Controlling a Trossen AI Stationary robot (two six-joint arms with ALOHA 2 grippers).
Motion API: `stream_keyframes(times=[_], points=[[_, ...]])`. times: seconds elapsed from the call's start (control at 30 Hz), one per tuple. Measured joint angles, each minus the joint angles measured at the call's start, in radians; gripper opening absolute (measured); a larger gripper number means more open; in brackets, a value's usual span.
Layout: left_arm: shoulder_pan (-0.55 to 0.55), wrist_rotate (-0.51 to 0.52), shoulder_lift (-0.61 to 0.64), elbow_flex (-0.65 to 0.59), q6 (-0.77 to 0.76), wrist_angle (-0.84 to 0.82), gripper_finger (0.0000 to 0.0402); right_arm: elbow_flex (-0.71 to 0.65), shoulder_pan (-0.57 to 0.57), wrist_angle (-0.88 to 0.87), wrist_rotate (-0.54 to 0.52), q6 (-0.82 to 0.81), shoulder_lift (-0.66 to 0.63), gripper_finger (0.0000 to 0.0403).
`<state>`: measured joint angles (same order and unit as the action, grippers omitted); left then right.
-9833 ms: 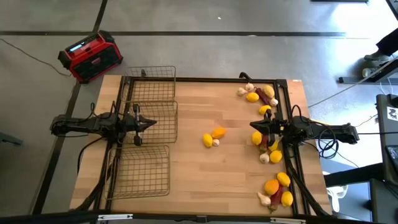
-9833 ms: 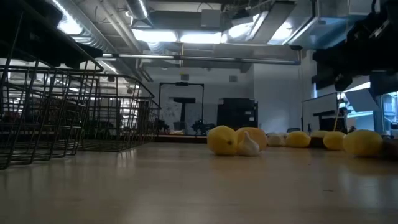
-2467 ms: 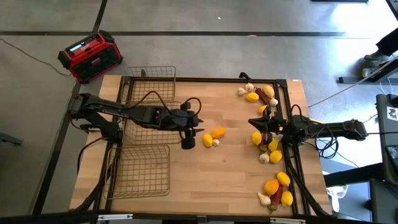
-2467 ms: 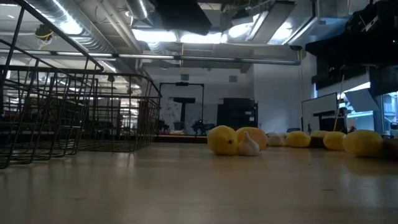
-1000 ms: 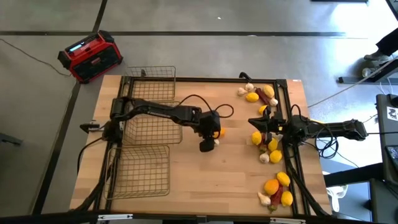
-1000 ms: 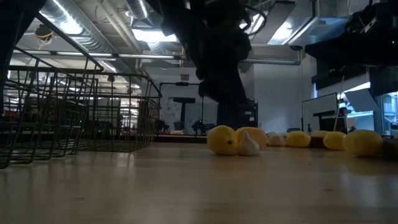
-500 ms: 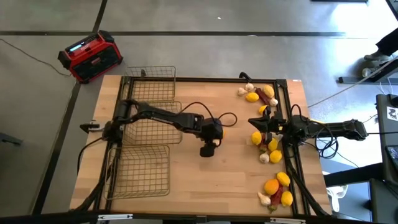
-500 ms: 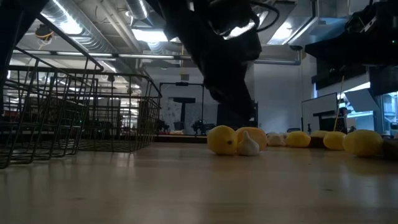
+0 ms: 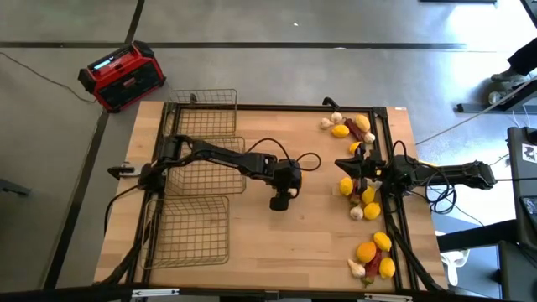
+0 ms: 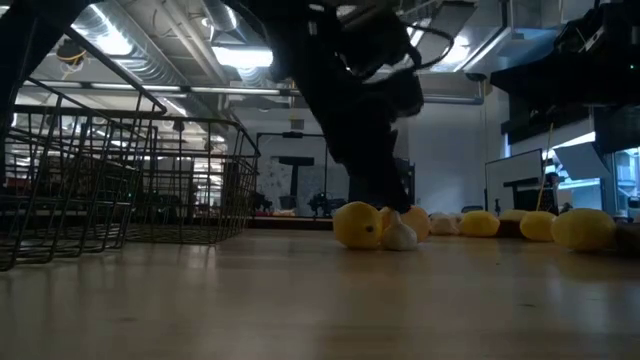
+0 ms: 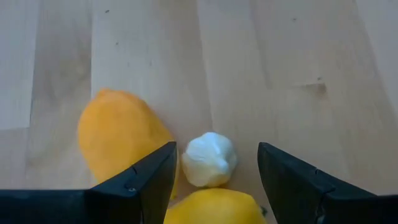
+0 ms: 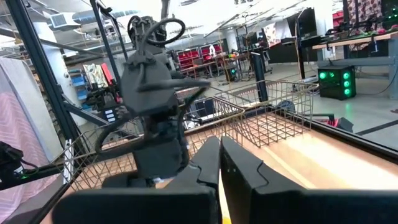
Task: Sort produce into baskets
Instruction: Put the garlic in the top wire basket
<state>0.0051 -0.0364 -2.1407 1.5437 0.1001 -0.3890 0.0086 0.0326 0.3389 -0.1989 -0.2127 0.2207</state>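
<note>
Left gripper, fingers spread, poised over a central cluster on the table: garlic bulb between the fingers, orange citrus and lemon touching it; bare wood all round the cluster; three wire baskets stacked along the table's left edge; remaining produce strung along the right edge, where the right gripper waits, fingers pressed together.

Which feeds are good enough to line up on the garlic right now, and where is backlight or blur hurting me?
Left wrist view: evenly lit and sharp, garlic between the open left tool fingers. Low view: ceiling lights backlight the scene, so the arm is a black silhouette; lemon still readable. High view: even light, but the arm covers the cluster. Right wrist view: left arm looks smeared.
</note>
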Motion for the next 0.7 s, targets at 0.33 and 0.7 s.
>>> stream_keyframes(times=[0.33, 0.7], points=[[0.001, -0.013, -0.019, -0.001, -0.019, 0.004, 0.0220, 0.000, 0.000, -0.012, 0.000, 0.000, 0.000, 0.0016], [0.001, -0.019, -0.019, -0.001, -0.020, 0.016, 0.0149, 0.000, 0.000, -0.036, -0.001, 0.000, 0.000, 0.0016]])
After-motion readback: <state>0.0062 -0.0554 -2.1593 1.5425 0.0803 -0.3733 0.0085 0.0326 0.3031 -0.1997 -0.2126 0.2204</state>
